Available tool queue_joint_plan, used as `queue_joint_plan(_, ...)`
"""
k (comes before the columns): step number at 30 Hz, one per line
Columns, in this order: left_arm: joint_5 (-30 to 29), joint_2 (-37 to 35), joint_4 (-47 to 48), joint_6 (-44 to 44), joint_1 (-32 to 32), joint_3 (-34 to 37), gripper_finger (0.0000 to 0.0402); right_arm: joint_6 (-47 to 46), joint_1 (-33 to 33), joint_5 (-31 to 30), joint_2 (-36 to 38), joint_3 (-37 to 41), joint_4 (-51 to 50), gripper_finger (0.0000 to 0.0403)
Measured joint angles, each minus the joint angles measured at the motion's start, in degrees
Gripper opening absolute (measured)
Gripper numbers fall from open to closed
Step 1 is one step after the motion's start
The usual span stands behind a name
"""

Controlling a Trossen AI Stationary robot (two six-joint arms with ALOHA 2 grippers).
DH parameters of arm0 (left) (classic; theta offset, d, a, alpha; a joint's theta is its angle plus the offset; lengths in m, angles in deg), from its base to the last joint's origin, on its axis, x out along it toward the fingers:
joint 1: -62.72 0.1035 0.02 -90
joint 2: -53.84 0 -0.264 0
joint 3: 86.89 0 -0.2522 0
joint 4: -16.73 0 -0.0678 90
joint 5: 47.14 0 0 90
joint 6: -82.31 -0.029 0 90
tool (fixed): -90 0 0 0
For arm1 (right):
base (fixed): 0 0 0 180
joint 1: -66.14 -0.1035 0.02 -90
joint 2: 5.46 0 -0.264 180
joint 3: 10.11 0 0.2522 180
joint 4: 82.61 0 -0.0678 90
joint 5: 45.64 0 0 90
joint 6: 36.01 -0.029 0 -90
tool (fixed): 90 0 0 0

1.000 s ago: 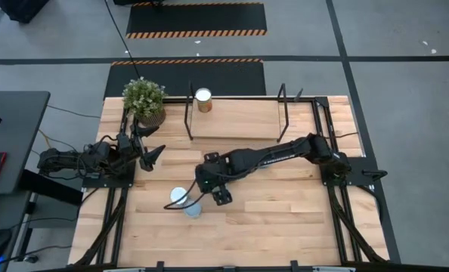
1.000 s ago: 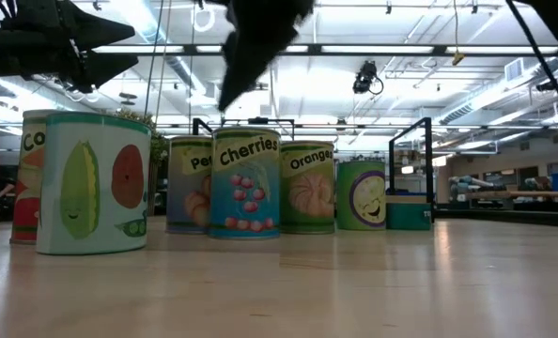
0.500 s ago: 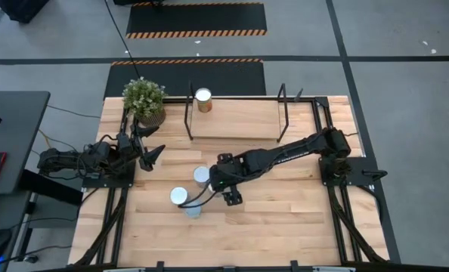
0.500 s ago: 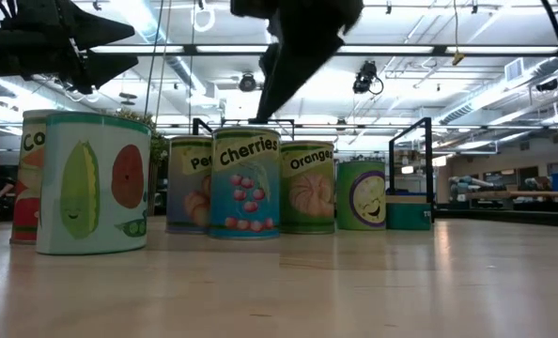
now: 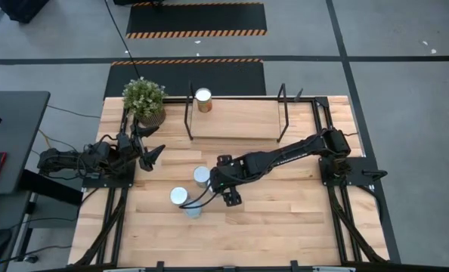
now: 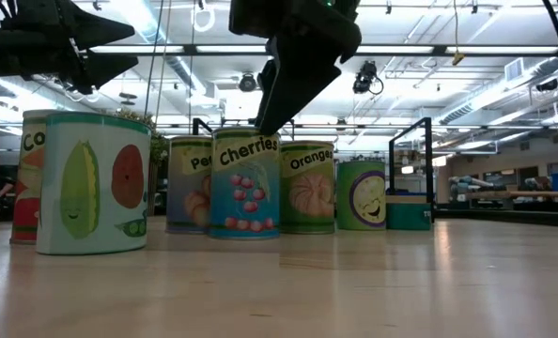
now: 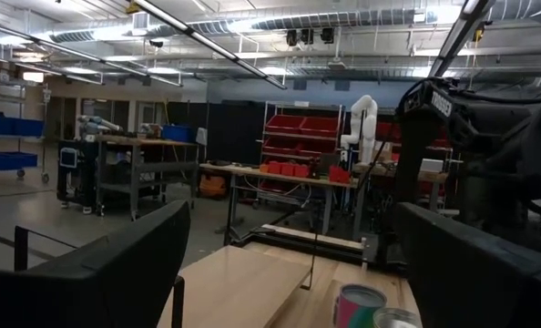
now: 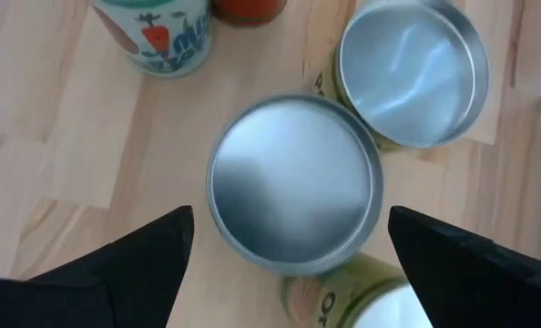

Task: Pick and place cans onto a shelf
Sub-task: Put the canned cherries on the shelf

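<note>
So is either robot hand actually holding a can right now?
No. The right hand hangs open above a can with its fingers on either side, not touching it. The left hand waits open near the plant, holding nothing.

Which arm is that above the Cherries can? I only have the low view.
Observer: That is the right gripper. In the high view its arm reaches in from the table's right side.
Operator: Fingers open?
Observer: Yes. The right wrist view shows them apart on either side of a can's silver top, not touching it.
Operator: Anything on the shelf?
Observer: One can stands at the left end of the shelf.
</note>
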Motion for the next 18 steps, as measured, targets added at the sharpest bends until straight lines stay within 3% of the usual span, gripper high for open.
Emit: queue_joint_plan(18,0.0,0.0,0.0,0.0,-0.02,0.0,0.0392,0.5,0.62,0.83,-0.07,8.03,13.21,0.0365)
